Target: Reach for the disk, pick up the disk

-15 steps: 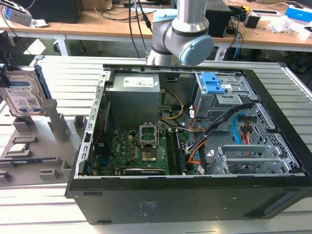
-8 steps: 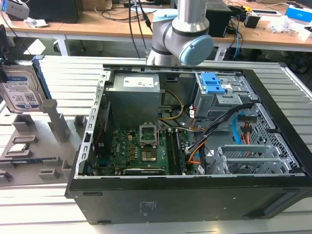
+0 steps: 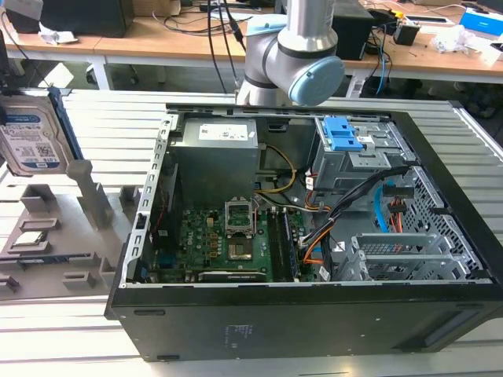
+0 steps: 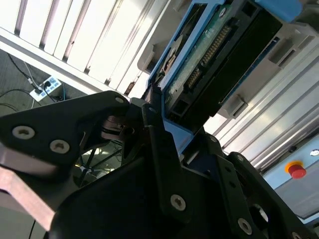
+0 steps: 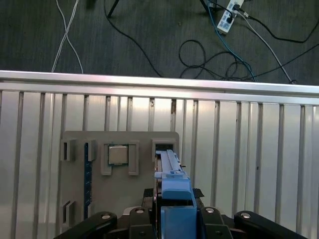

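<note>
The disk stands upright at the exterior view's far left, a silver-grey drive with a white-and-blue label and a blue frame along its edge. It is just above the grey holder. In the second wrist view its green circuit board and blue frame sit between my black fingers, with my gripper shut on the frame. Edge-on in the first wrist view, the disk's blue frame rises out of my gripper, over the holder's slot.
An open black computer case fills the middle and the exterior view's right of the slatted metal table. The grey holder also carries a square chip. Cables and a power strip lie on the floor. A red button sits nearby.
</note>
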Motion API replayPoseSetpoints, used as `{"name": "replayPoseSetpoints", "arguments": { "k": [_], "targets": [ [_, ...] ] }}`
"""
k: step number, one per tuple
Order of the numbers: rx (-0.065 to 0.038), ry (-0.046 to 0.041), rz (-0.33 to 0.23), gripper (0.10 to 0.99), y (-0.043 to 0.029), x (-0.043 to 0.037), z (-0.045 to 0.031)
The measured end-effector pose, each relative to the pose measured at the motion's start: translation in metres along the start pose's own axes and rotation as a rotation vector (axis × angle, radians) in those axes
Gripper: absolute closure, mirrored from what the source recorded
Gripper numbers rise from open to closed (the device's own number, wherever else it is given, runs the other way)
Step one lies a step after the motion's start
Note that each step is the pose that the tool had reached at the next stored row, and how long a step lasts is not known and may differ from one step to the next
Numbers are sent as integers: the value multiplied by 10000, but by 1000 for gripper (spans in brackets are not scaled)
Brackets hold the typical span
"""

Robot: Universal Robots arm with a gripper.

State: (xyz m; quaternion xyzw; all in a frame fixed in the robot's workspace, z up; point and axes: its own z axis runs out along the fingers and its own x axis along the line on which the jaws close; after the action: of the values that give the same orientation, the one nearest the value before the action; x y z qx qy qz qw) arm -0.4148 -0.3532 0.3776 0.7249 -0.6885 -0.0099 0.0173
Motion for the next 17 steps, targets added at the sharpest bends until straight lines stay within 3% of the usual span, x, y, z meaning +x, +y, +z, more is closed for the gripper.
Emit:
{"name": "replayPoseSetpoints", "arguments": {
  "k": [17],
  "targets": [
    [0,-1,0,718,-4,3,-284]
  ]
}}
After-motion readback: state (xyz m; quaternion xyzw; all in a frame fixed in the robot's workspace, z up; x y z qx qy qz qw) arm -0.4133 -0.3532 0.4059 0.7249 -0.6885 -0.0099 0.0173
